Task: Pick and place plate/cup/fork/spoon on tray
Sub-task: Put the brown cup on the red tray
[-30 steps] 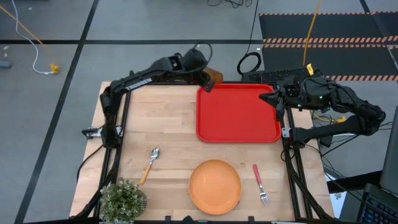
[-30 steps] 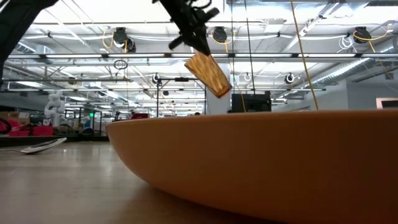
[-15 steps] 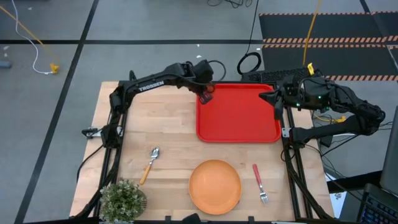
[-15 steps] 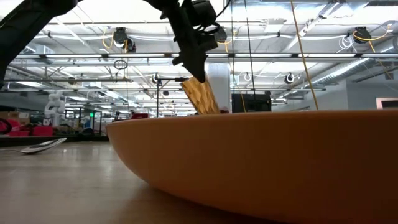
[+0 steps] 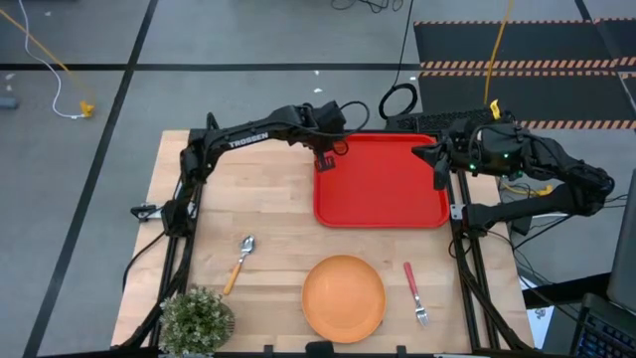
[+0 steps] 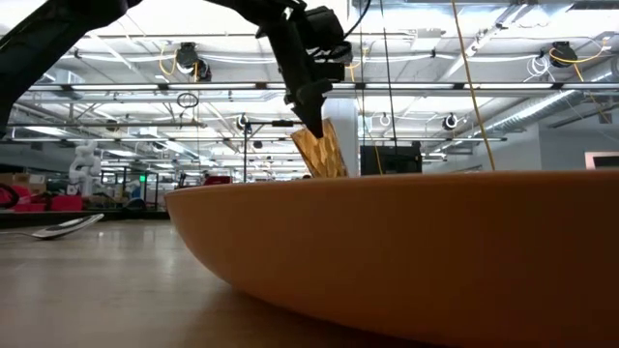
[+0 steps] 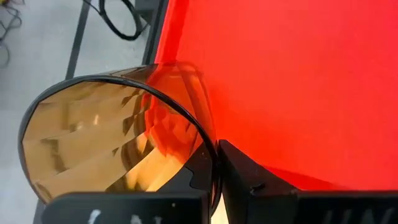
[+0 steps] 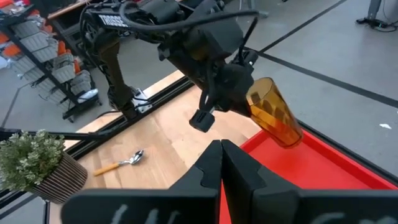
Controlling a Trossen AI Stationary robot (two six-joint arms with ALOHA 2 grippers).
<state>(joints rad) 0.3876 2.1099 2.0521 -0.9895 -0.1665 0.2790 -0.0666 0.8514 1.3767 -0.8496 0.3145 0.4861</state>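
Note:
My left gripper (image 5: 327, 153) is shut on the amber cup (image 8: 274, 112) over the red tray's (image 5: 383, 189) far left corner. The cup also shows in the low view (image 6: 320, 153), its base hidden behind the plate. My right gripper (image 5: 438, 167) is shut and empty, above the tray's right rim. The orange plate (image 5: 343, 296) lies flat on the table near the front edge. The red-handled fork (image 5: 414, 294) lies right of it, and the yellow-handled spoon (image 5: 238, 263) lies to its left. My left gripper holds the cup by its rim (image 7: 210, 144), one finger inside the cup and one finger (image 7: 244, 175) outside its wall. The fingers come from above, slanting down. The cup hangs tilted, base lowest, over the tray's corner; whether the base touches the tray, I cannot tell.
A small potted plant (image 5: 196, 318) stands at the table's front left corner. The tray's inside is bare. Bare wood lies between the tray and the plate. Cables and a black mat lie on the floor beyond the table.
My left gripper has carried the cup from beyond the tray's far edge toward the near edge and down, to over the tray's far left corner. The cup has tipped from a strong slant to nearer upright. The right arm has kept still.

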